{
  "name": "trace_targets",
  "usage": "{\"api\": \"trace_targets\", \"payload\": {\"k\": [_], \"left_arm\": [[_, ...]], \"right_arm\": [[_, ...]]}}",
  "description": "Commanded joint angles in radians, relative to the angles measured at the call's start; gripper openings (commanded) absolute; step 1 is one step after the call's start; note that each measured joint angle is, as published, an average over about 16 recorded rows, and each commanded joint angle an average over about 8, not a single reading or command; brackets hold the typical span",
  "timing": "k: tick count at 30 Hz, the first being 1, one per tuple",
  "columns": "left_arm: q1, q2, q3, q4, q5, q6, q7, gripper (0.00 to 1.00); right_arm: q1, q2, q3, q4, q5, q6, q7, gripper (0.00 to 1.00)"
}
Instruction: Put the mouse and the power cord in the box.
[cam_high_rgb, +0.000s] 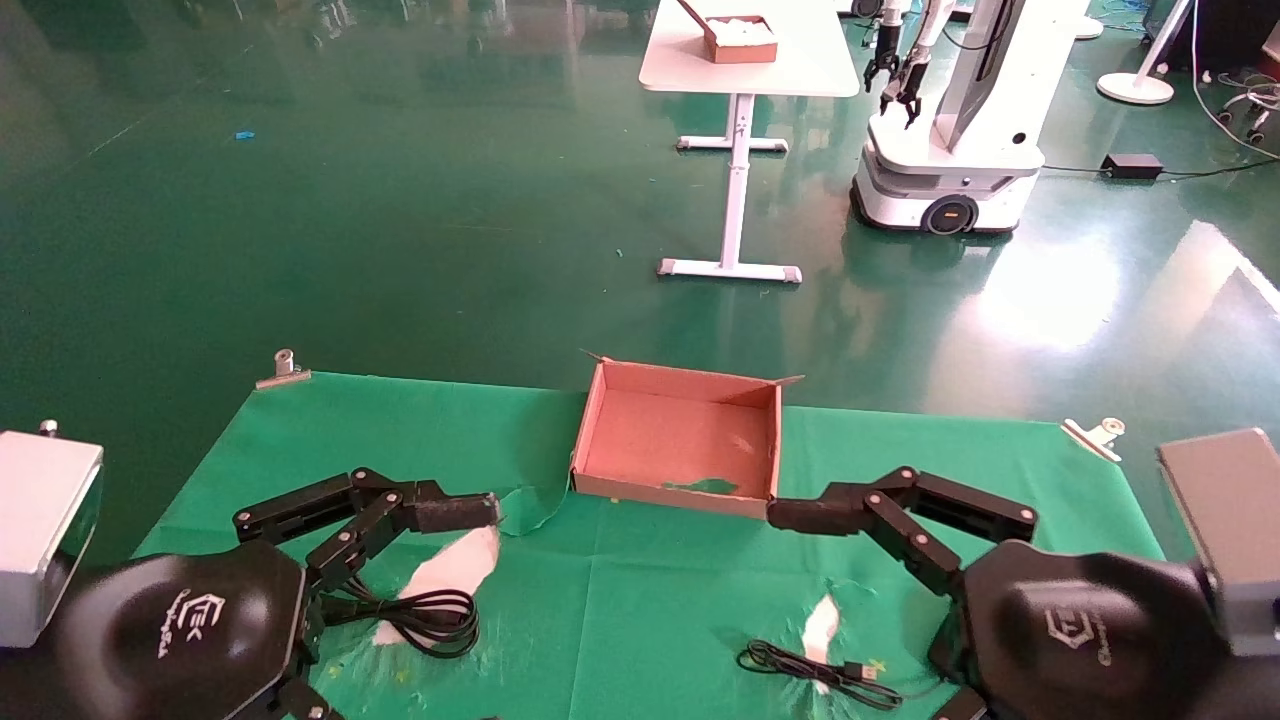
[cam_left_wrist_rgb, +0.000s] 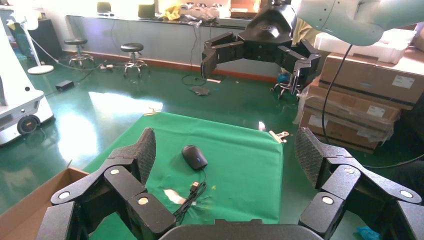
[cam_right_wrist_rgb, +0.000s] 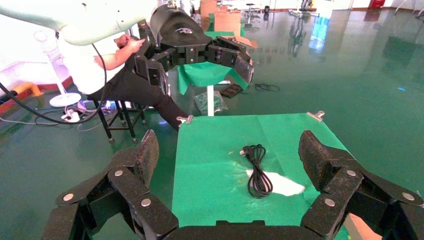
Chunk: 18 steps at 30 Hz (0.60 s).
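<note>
The brown cardboard box (cam_high_rgb: 680, 442) stands open at the far middle of the green cloth, with nothing in it; one corner of the box (cam_left_wrist_rgb: 22, 220) shows in the left wrist view. The power cord (cam_high_rgb: 432, 617) (cam_right_wrist_rgb: 258, 172) lies looped near the front left. In the left wrist view the black mouse (cam_left_wrist_rgb: 194, 156) rests on the cloth; its thin cable (cam_high_rgb: 810, 672) (cam_left_wrist_rgb: 187, 199) ends in a USB plug. My right arm hides the mouse in the head view. My left gripper (cam_high_rgb: 482, 512) (cam_left_wrist_rgb: 227, 155) hovers open beside the box's left front corner. My right gripper (cam_high_rgb: 785, 515) (cam_right_wrist_rgb: 231, 157) hovers open at its right front corner.
White patches (cam_high_rgb: 450, 568) (cam_high_rgb: 820, 627) show through the torn cloth. Metal clips (cam_high_rgb: 285, 368) (cam_high_rgb: 1095, 433) hold its far corners. Grey housings (cam_high_rgb: 40, 535) (cam_high_rgb: 1225, 520) flank the table. Beyond stand a white table (cam_high_rgb: 745, 70) and another robot (cam_high_rgb: 950, 130).
</note>
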<state>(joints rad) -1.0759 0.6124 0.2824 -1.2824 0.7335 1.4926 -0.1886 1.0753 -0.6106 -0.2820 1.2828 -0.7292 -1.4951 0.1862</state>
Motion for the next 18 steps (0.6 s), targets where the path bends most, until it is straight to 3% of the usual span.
{"api": "trace_targets", "payload": {"k": [1,18], "left_arm": [[0.0,0.0,0.0,0.0,0.0,0.0,0.0,1.0],[0.0,0.0,0.0,0.0,0.0,0.0,0.0,1.0]], "right_arm": [[0.0,0.0,0.0,0.0,0.0,0.0,0.0,1.0],[0.0,0.0,0.0,0.0,0.0,0.0,0.0,1.0]]}}
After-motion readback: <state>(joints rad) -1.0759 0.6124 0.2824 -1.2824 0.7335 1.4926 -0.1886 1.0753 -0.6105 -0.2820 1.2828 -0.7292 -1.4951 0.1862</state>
